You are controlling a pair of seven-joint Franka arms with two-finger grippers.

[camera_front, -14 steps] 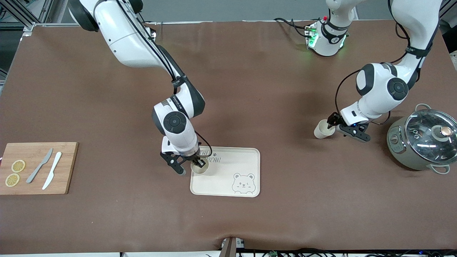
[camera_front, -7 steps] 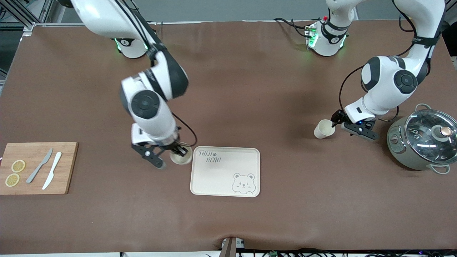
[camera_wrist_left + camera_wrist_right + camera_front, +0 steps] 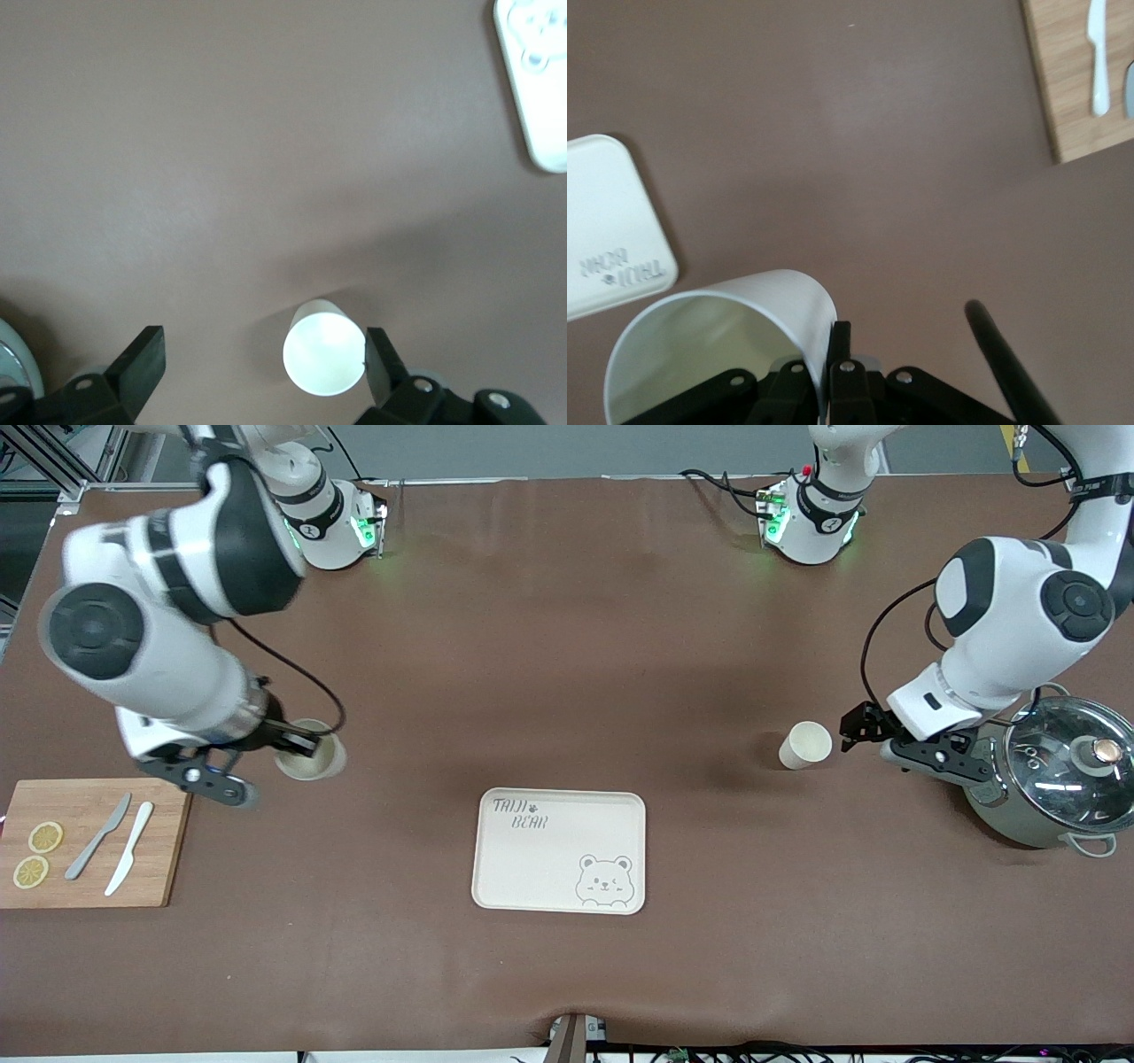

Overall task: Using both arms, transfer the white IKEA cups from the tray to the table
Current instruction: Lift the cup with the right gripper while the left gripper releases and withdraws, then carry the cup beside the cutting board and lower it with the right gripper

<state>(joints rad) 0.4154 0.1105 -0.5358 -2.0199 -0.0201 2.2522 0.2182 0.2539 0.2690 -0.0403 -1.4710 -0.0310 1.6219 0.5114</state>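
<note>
One white cup (image 3: 804,745) stands upright on the brown table between the tray and the pot. My left gripper (image 3: 864,731) is open and empty well above the cup's height, on the pot's side. In the left wrist view the cup (image 3: 324,359) shows close to one finger of the open gripper (image 3: 261,354). My right gripper (image 3: 297,746) is shut on the rim of the second white cup (image 3: 312,762) and holds it over bare table near the cutting board's corner. In the right wrist view the cup's wall (image 3: 718,336) is pinched in the gripper (image 3: 830,341). The cream bear-print tray (image 3: 549,868) holds nothing.
A wooden cutting board (image 3: 89,841) with two knives and two lemon slices lies at the right arm's end. A grey pot with a glass lid (image 3: 1054,775) stands at the left arm's end. The tray's corner (image 3: 602,221) shows in the right wrist view.
My right arm has lifted its cup off the tray and carried it toward the cutting board. My left gripper has drawn back from the standing cup toward the pot.
</note>
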